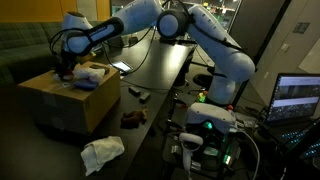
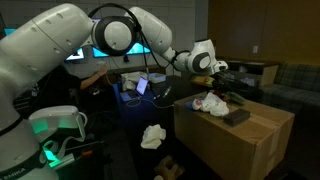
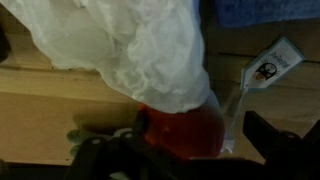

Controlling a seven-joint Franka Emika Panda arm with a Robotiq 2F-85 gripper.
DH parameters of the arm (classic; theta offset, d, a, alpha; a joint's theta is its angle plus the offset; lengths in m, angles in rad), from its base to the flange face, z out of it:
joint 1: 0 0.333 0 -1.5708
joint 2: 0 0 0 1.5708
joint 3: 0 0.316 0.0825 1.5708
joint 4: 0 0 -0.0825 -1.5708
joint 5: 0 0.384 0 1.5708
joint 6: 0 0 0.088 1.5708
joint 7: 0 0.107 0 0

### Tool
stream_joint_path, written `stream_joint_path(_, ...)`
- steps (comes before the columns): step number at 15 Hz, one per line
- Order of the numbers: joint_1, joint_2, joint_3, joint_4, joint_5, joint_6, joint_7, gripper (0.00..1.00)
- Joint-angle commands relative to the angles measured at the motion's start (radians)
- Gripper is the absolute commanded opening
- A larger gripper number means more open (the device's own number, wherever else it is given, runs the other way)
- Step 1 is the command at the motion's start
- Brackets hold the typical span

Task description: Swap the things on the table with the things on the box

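While the spread hand (image 1: pixel 66 70) is hovering over the box (image 1: pixel 85 105) (white bag (image 3: pixel 130 45), red thing (image 3: pixel 185 135) on it), the swap is apparently just beginning, cloth (image 1: pixel 102 153) lying on the counter (image 1: pixel 155 65).

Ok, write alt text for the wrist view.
Close above the box, crumpled white material fills the upper frame, with a red object showing beneath it. A white tag lies to the right, and the open gripper frames the bottom edge.

White bag (image 3: pixel 130 50) crowds the box (image 1: pixel 70 105) top beneath the tool (image 1: pixel 66 70)
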Motion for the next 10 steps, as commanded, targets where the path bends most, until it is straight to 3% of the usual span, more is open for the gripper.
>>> stream_joint_path(1,0.007,0.056,-0.011,0.091,0.014,-0.005,-0.011,1.00)
stream_joint_path(3,0.007,0.071,-0.017,0.108,0.013,-0.003,-0.008,0.95)
stream_joint_path(4,0.006,0.072,-0.020,0.112,0.012,-0.003,-0.008,0.75)
stream_joint_path(6,0.004,0.077,-0.023,0.121,0.012,0.000,-0.009,0.70)
stream_joint_path(10,0.001,0.064,-0.029,0.121,0.009,0.000,-0.014,0.38)
